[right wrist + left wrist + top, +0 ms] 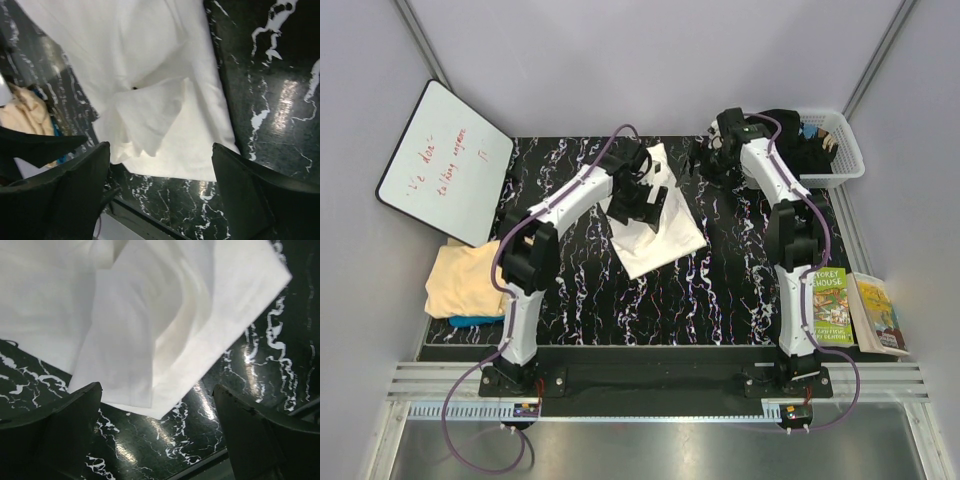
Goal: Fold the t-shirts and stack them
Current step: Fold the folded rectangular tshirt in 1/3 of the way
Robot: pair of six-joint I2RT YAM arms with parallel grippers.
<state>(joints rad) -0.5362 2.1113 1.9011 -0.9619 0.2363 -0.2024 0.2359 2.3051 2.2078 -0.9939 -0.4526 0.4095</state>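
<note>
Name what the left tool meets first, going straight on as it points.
Likely the near edge of the folded white t-shirt, straight ahead of the left tool; depth is unclear, so perhaps the black table just before it.

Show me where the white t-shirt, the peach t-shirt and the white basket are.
white t-shirt [665, 240], top external view, on its near folded part.
peach t-shirt [460, 280], top external view, on the middle of the cloth.
white basket [850, 152], top external view, on its right wall.

Bright overhead light, glare on black table [287, 97]
</note>
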